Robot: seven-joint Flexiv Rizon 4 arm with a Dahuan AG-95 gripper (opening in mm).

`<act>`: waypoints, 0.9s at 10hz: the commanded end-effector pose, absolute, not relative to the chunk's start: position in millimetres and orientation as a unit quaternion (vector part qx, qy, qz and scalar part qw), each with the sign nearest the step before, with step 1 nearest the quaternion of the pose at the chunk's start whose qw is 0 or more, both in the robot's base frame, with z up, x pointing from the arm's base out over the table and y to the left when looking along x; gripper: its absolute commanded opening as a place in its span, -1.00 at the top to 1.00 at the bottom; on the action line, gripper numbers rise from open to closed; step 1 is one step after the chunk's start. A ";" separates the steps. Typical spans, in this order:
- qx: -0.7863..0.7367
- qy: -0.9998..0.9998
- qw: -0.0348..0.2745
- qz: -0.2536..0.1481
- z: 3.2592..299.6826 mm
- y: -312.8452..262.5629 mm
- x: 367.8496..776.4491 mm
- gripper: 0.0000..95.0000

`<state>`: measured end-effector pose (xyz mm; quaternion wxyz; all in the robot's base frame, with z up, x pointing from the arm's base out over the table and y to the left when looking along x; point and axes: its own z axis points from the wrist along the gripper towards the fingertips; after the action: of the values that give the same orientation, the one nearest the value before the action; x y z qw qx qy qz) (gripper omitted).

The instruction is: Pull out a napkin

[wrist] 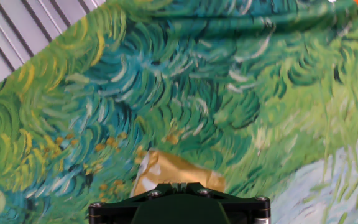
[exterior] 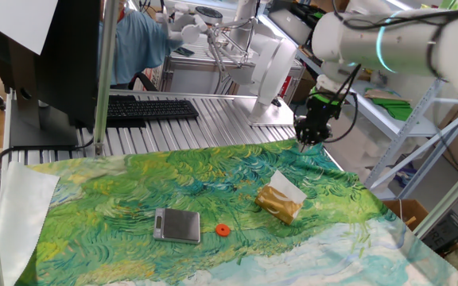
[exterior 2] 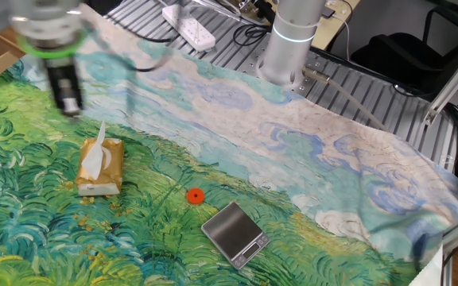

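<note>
A golden-brown packet (exterior: 279,205) lies on the green painted cloth, with the white napkin (exterior: 288,184) sticking up out of its top. In the other fixed view the napkin (exterior 2: 95,155) stands up from the packet (exterior 2: 111,168). My gripper (exterior: 307,137) hangs in the air above and beyond the packet, apart from it; it shows blurred in the other fixed view (exterior 2: 70,102). In the hand view the packet (wrist: 173,171) sits just ahead of my gripper (wrist: 179,185), whose fingers look pressed together and empty.
A small silver scale (exterior: 177,225) (exterior 2: 235,233) and an orange disc (exterior: 223,230) (exterior 2: 195,195) lie on the cloth near the packet. A black keyboard (exterior: 145,109) and a monitor stand on the metal table behind. The arm's base (exterior 2: 289,44) stands at the cloth's edge.
</note>
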<state>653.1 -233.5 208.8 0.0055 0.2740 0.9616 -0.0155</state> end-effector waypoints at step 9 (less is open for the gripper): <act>0.216 0.976 0.020 -0.015 195.3 -207.6 611.8 1.00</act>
<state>616.5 -210.5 193.3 0.0178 0.2259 0.9738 -0.0171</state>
